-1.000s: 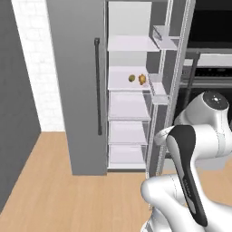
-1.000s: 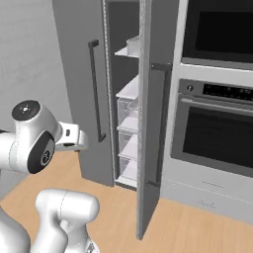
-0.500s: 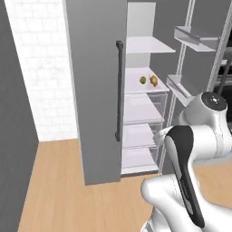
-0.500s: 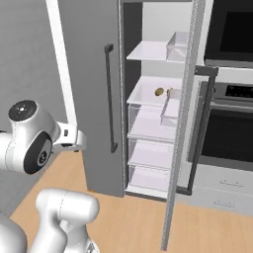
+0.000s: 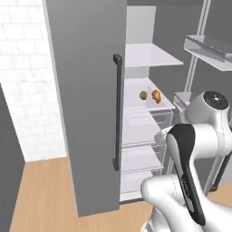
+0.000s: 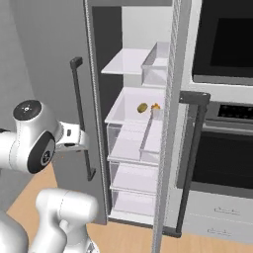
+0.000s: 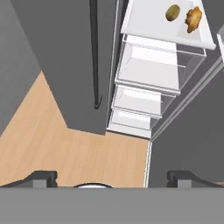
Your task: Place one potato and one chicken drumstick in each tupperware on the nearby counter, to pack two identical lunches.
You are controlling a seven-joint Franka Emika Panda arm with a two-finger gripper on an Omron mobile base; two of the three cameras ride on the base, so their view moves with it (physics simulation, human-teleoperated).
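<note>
While our gripper [image 7: 112,177] hangs empty, its two dark fingertips [image 7: 41,177] stand spread wide at 6 o'clock of the hand view, cut off below, over the wooden floor [image 7: 65,148]. From there we look out toward the open fridge [image 7: 65,65]: at 1 o'clock on its white shelf [image 7: 153,24] lie a potato [image 7: 173,12] and, just beside it to the right, a chicken drumstick [image 7: 193,19], apart from one another. Clear drawers [image 7: 146,70] step down beneath the shelf. In the left base view our own white arm [image 5: 190,154] covers the lower right of the fridge, yet the potato [image 5: 143,95] and drumstick [image 5: 156,95] sit visible past the closed door's dark handle [image 5: 117,111]. The right base view adds what the others lack: the oven [image 6: 222,123] at 3 o'clock, and the open door's edge [image 6: 168,123] crossing in front of the shelf, partly crowding the drumstick [image 6: 155,106] next to the potato [image 6: 142,107]. Both are too small there to make out in detail.
</note>
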